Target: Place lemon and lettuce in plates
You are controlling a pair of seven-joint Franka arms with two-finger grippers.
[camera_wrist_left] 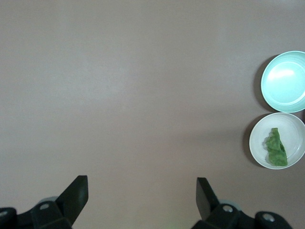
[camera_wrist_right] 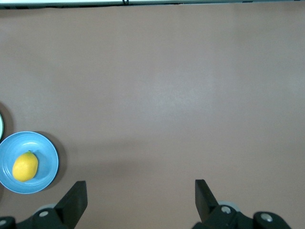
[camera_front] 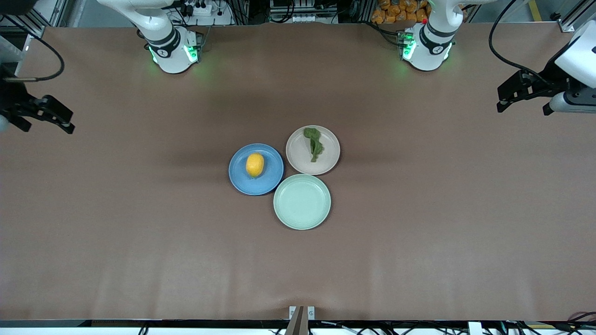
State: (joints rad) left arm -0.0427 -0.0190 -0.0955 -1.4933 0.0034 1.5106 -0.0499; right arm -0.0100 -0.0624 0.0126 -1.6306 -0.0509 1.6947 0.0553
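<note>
Bright yellow oval lemon (camera_front: pixel 254 164) sits in the blue plate (camera_front: pixel 238 176), wrinkly dark green lettuce (camera_front: pixel 314 143) in the beige plate (camera_front: pixel 298 161) touching it. Left gripper (camera_front: pixel 524 94) and right gripper (camera_front: pixel 41 115) wait wide open, empty, over bare surface (camera_front: pixel 139 232) well apart from the blue plate.

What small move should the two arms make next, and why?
Probably none but waiting. The lemon already lies in the blue plate and the lettuce in the beige plate. The left gripper and right gripper hang open over the table's ends, holding nothing.
</note>
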